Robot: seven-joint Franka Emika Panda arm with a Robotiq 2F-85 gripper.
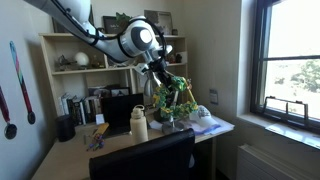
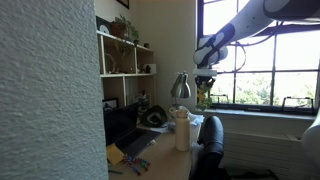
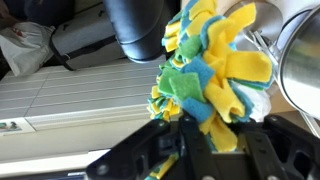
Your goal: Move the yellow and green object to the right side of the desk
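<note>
The yellow and green object point(image 3: 215, 70) is a bushy cluster of yellow, green and blue strips that fills the middle of the wrist view. My gripper point(image 3: 205, 150) is shut on its upper strands. In both exterior views the gripper point(image 1: 160, 76) point(image 2: 205, 82) hangs in the air above the window end of the desk point(image 1: 70, 150). The object point(image 1: 168, 94) point(image 2: 205, 98) dangles from it. It hangs above the desk things and touches none that I can see.
A cream bottle point(image 1: 139, 123) point(image 2: 183, 130) stands on the desk near a silver lamp point(image 2: 181, 88) point(image 3: 300, 60). A black chair point(image 1: 140, 160) stands in front. The shelf unit point(image 1: 70, 60) rises behind. A window sill point(image 1: 285, 118) lies beyond the desk end.
</note>
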